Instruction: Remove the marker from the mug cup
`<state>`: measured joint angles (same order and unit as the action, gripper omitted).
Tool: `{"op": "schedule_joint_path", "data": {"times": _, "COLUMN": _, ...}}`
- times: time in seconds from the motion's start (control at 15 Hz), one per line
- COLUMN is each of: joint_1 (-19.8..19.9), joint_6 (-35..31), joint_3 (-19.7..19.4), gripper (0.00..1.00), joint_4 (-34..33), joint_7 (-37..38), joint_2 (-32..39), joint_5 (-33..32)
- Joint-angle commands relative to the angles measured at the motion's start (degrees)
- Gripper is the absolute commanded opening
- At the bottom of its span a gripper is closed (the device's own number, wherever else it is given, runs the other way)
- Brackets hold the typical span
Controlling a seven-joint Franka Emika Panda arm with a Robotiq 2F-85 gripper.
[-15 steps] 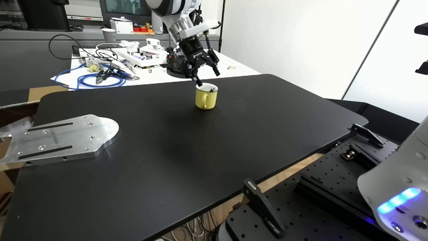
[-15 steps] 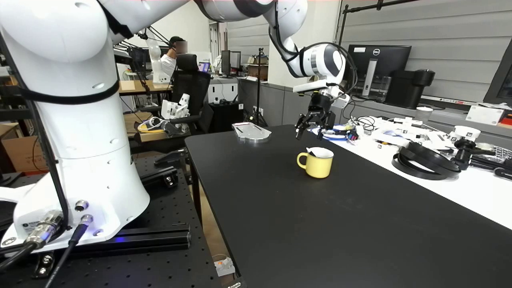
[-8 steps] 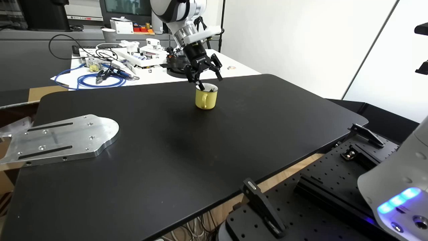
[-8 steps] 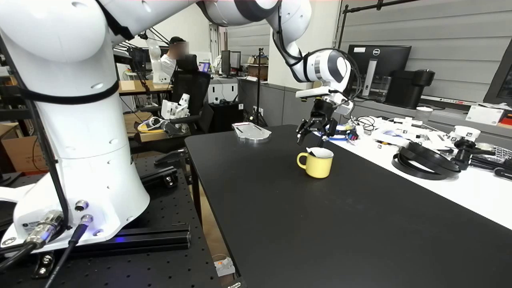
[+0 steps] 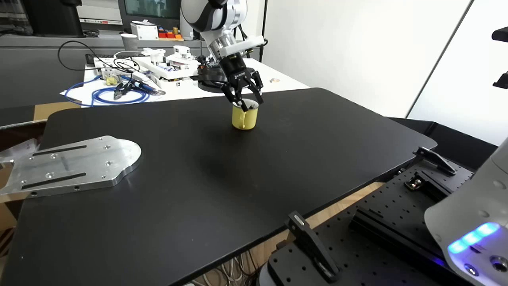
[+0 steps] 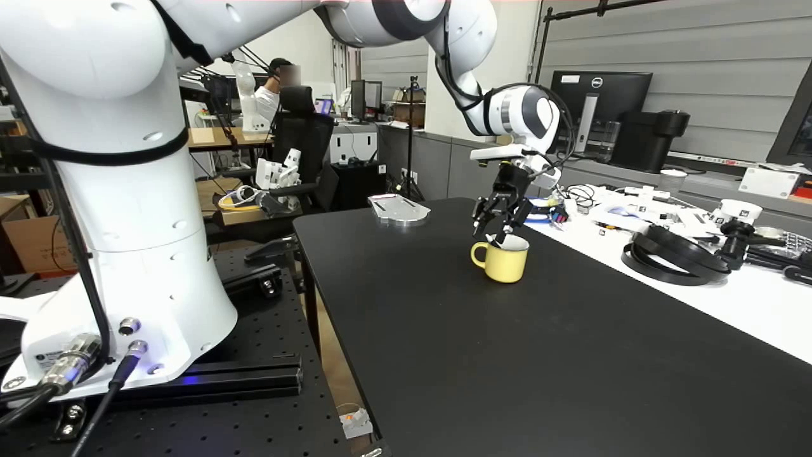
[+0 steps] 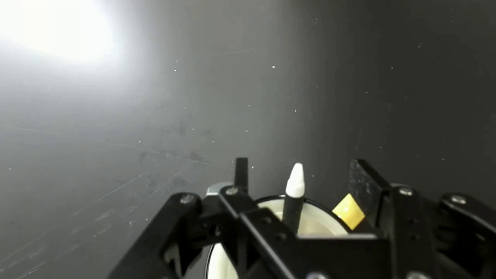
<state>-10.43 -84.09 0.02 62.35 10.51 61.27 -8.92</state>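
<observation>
1. In an exterior view, poised just over the mug, upright on the surface.
2. In an exterior view, slanting toward the mug, seemingly at the grasping step.
3. In the wrist view, with fingers apart, astride the marker in the mug; next, probably, close and lift it clear.

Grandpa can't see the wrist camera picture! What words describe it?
A black marker with a white tip pokes up from a pale-lined mug, seen between the jaws of the open gripper. The mug's yellow handle and the shiny black table show.
</observation>
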Motion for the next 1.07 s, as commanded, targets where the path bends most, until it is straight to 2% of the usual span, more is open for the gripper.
{"op": "schedule_joint_path", "data": {"times": 0.0, "joint_1": 0.17, "joint_6": 0.07, "joint_3": -0.38, "gripper": 0.38, "joint_4": -2.39, "joint_7": 1.00, "joint_2": 1.07, "joint_5": 1.03}}
{"op": "schedule_joint_path", "data": {"times": 0.33, "joint_1": 0.16, "joint_6": -0.43, "joint_3": -0.43, "gripper": 0.04, "joint_4": -2.33, "joint_7": 0.93, "joint_2": 0.88, "joint_5": 1.02}}
{"op": "schedule_joint_path", "data": {"times": 0.4, "joint_1": 0.15, "joint_6": -0.32, "joint_3": -0.42, "gripper": 0.02, "joint_4": -2.38, "joint_7": 0.85, "joint_2": 0.80, "joint_5": 1.03}}
{"op": "schedule_joint_path", "data": {"times": 0.67, "joint_1": 0.35, "joint_6": 2.61, "joint_3": -0.34, "gripper": 0.03, "joint_4": -4.39, "joint_7": 0.54, "joint_2": 0.15, "joint_5": 1.55}}
{"op": "schedule_joint_path", "data": {"times": 1.0, "joint_1": 1.22, "joint_6": 10.56, "joint_3": -0.63, "gripper": 0.03, "joint_4": -10.37, "joint_7": 1.04, "joint_2": -0.49, "joint_5": 3.48}}
